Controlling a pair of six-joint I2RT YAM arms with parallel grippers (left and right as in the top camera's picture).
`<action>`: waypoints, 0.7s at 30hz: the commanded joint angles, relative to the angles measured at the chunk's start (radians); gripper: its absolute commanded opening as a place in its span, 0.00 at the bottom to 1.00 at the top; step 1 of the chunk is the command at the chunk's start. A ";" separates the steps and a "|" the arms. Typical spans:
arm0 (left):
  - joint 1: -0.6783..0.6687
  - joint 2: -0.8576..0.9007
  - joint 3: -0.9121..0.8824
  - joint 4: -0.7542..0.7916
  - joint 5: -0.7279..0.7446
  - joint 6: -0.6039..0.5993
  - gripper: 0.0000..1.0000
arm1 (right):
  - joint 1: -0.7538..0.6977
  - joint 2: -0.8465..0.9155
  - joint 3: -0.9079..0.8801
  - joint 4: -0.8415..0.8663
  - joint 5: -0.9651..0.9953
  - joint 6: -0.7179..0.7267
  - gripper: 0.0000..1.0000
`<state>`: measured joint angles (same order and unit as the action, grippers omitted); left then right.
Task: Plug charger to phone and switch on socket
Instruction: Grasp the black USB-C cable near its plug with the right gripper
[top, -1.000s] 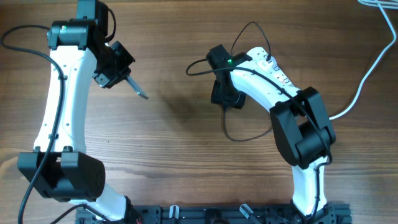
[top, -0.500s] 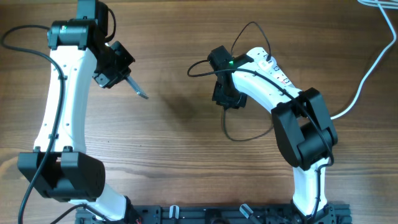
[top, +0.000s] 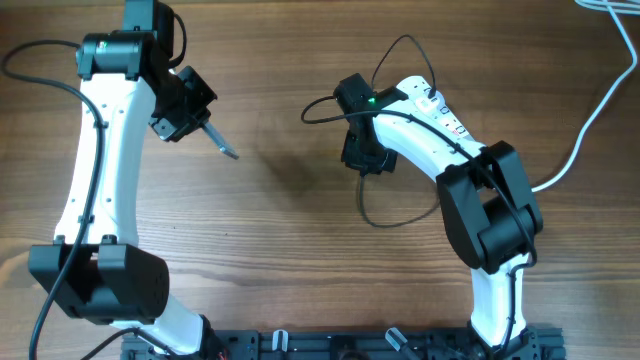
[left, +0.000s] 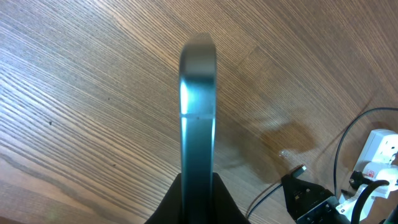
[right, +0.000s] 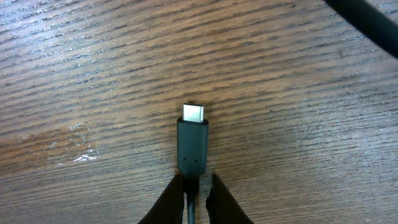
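Across the wooden worktop (top: 280, 240) your two arms stand well apart, the left carrying one half of the connection and the right still closing on the other, which looks like a set-up for joining them in the air rather than on the wood. Off to the right, the white socket (left: 380, 146) lies partly under the right arm, its thick white cord (top: 600, 90) trailing to the far corner. Neither gripper is at its switches, so I judge that step comes last. Your left gripper (left: 198, 198) is clenched on the phone (left: 198, 106), holding it edge-on and clear of the wood with its free end pointing out, presumably to present the port to the plug. I cannot make out the port itself. The charger (top: 405, 38) loops black around the right arm's wrist. Your right gripper (right: 194, 199) is pinched almost fully in, its fingers (right: 166, 200) still closing around the thin cable just behind the plug tip (right: 193, 134). That tip sticks straight out ahead, metal end bare and well apart from the phone. Whether it rests on the wood or hangs just above, I cannot tell.
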<state>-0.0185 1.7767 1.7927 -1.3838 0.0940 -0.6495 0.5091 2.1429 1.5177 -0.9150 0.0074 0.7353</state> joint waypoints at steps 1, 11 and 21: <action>-0.002 -0.002 0.006 0.003 -0.013 -0.013 0.04 | 0.003 0.032 -0.034 0.013 -0.029 -0.002 0.18; -0.003 -0.002 0.006 0.006 -0.013 -0.013 0.04 | 0.003 0.032 -0.034 0.016 -0.032 -0.002 0.11; -0.003 -0.002 0.006 0.053 0.151 0.138 0.04 | 0.001 0.013 0.035 0.005 -0.039 -0.120 0.04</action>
<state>-0.0185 1.7767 1.7927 -1.3643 0.1108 -0.6327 0.5087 2.1422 1.5219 -0.9009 -0.0048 0.6827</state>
